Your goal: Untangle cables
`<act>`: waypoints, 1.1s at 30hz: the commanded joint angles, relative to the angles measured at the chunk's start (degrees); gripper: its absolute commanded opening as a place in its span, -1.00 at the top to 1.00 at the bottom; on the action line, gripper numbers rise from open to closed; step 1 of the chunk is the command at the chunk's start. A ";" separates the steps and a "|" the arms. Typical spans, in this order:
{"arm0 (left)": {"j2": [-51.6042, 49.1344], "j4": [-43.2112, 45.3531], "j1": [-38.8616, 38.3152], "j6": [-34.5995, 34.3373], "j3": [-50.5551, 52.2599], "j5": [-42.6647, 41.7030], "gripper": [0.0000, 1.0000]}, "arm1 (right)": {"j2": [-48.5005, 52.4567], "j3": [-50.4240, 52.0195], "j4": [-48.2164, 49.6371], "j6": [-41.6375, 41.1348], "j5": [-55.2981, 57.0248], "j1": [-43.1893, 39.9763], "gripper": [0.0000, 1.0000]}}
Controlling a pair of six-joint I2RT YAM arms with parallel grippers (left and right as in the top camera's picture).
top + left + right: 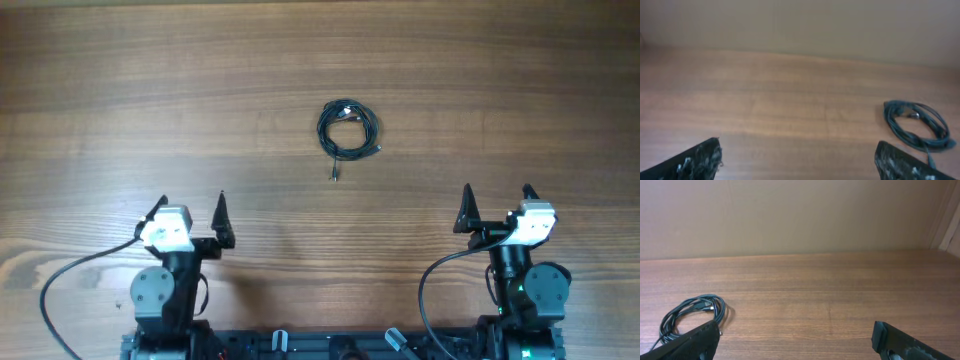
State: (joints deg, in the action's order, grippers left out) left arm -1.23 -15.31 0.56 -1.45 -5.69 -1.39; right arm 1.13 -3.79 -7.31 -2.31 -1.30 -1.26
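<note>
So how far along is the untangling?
Done: nothing; the cables lie in one coiled bundle on the table. In hand: nothing; the left gripper and right gripper are open, well apart from the bundle. Left: reaching, grasping, separating them.

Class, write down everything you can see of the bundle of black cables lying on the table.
The cables are thin, black, flexible-looking wires wound together into a loose, roughly round coil. One end strays out toward the robot, ending in a tiny plug. The bundle lies flat on the wooden table, ahead of both arms. Only the table touches it; the left gripper and right gripper stand open, well clear.
</note>
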 commanded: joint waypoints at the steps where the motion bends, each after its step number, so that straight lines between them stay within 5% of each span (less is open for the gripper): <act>1: -0.31 -8.83 0.42 -2.45 -10.03 -1.42 -1.00 | -0.85 0.37 0.15 -0.70 -0.50 -0.33 -0.99; 6: -2.05 -14.71 0.42 -7.23 -21.53 -2.25 -1.00 | -0.85 0.37 0.15 -0.70 -0.50 -0.33 -1.00; 15: -10.99 -20.02 0.42 -4.92 -39.19 -4.76 -1.00 | -0.85 0.37 0.15 -0.70 -0.48 -0.33 -0.99; 26: -43.04 -43.15 0.42 1.29 -76.08 -2.43 -1.00 | -0.85 0.37 0.15 -0.70 -0.50 -0.33 -0.99; 33: -57.51 -43.60 0.42 1.27 -80.48 -3.69 -1.00 | -0.85 0.37 0.15 -0.72 -0.50 -0.33 -0.99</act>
State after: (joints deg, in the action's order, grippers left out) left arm -55.31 -59.53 0.56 -1.13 -85.32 -4.40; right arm 0.99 -3.77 -7.29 -2.33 -1.30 -1.26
